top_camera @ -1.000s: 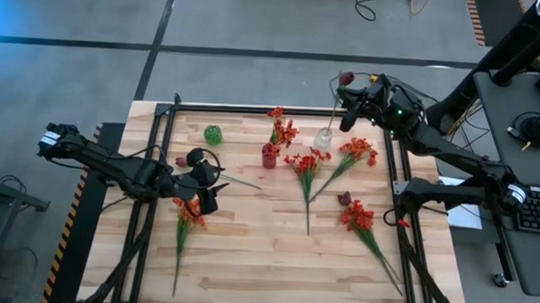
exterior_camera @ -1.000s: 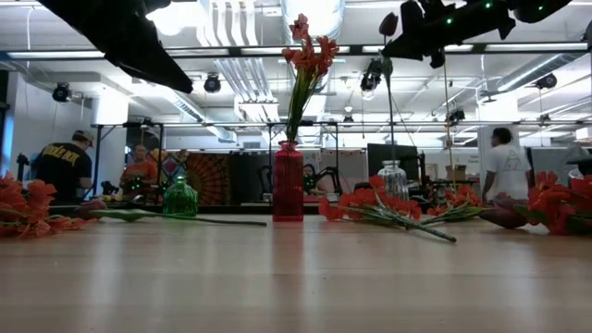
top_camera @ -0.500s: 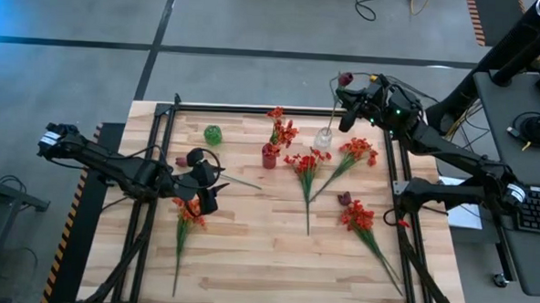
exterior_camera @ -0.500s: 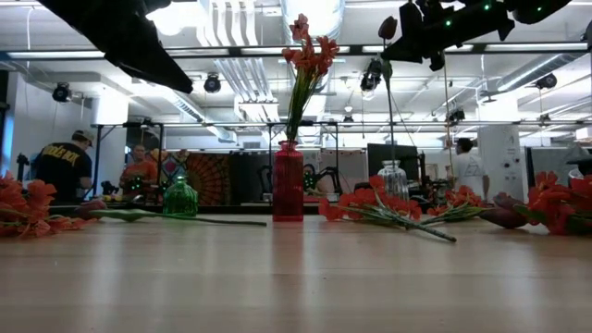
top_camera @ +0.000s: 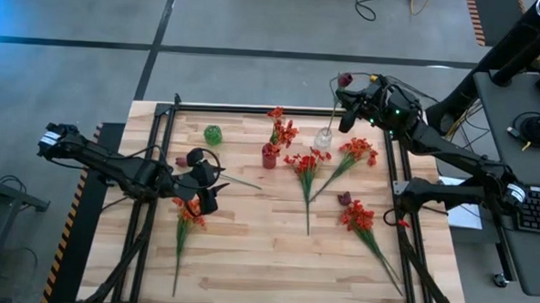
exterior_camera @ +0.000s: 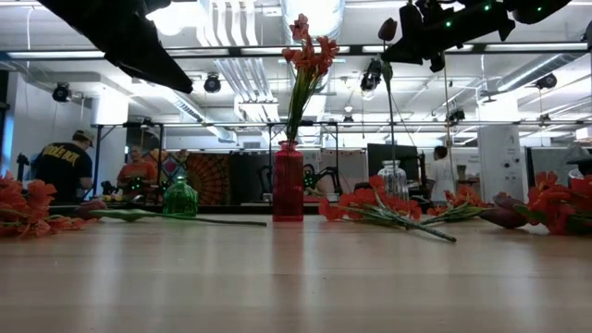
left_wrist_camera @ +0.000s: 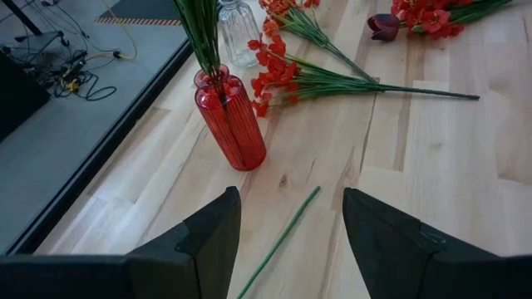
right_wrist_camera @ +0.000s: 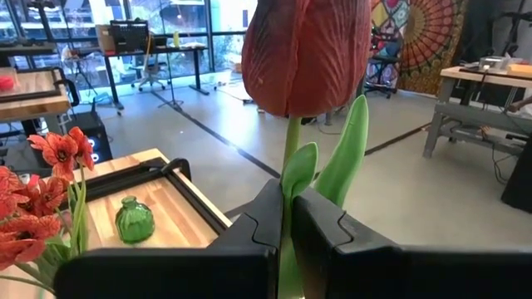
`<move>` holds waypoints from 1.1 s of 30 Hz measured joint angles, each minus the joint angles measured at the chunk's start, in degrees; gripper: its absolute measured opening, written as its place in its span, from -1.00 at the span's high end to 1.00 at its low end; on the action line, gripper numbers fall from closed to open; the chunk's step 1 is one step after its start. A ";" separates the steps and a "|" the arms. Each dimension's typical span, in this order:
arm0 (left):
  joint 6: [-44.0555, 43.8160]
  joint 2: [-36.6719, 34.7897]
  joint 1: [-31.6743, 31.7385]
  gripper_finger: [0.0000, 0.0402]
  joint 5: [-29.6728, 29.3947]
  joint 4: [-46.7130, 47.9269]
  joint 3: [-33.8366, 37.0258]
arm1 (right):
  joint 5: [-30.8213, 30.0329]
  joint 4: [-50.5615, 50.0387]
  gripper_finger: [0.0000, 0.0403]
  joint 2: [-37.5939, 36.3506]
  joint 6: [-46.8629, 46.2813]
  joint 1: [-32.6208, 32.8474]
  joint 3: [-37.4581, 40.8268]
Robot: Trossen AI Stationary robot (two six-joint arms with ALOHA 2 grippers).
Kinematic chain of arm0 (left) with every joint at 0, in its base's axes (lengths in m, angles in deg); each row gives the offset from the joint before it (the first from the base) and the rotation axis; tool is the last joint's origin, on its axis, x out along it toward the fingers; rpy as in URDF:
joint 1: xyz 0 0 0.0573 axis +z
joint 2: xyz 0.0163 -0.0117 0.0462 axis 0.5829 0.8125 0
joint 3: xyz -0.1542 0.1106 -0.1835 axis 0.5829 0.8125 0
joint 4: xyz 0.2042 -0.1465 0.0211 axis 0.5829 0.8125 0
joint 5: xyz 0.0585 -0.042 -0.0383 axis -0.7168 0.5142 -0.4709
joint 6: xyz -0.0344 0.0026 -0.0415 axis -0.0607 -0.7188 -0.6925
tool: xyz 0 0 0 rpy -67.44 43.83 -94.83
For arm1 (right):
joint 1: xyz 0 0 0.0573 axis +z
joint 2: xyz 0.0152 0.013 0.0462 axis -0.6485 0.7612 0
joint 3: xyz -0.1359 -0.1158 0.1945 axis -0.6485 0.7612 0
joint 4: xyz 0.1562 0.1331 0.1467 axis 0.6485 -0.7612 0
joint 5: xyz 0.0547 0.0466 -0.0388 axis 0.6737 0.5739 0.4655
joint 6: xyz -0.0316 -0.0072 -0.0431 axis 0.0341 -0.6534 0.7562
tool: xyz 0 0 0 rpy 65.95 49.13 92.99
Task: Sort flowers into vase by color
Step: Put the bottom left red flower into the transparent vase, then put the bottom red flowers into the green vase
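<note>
My right gripper (top_camera: 348, 106) is shut on a dark maroon tulip (right_wrist_camera: 306, 50), raised above the table's far right part over the clear glass vase (top_camera: 324, 138). The tulip's stalk (exterior_camera: 389, 111) runs down toward that vase (exterior_camera: 393, 179); whether its lower end is inside, I cannot tell. A red vase (top_camera: 269, 156) holds orange-red blooms (top_camera: 282, 127) upright. A small green vase (top_camera: 213, 134) stands to its left. My left gripper (left_wrist_camera: 291, 241) is open, raised above a maroon flower's green stalk (left_wrist_camera: 281, 237) that lies flat on the table. Several other red and orange-red stems lie on the wood. My right gripper pinches the tulip's green stalk (right_wrist_camera: 288, 158) between its two fingers (right_wrist_camera: 258, 223), just below the bloom and beside its upper leaves (right_wrist_camera: 342, 158). The fingers lie level across the stalk, coming from the table's right. The flower stands about upright, bloom above the fingers, the stalk hanging below.
Flower bunches (top_camera: 355, 153) (top_camera: 189, 214) lie at the table's middle (top_camera: 306, 168), right of the clear vase, near the right edge (top_camera: 360, 217) and by the left arm. A loose maroon bloom (top_camera: 345, 199) lies near the right. Black frame rails (top_camera: 254, 109) border the table. People move in the room behind (exterior_camera: 65, 166).
</note>
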 joint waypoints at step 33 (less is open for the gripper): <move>-6.11 0.00 0.02 0.03 1.72 0.47 0.00 | 0.00 -12.84 0.22 -3.97 -3.52 0.04 -1.36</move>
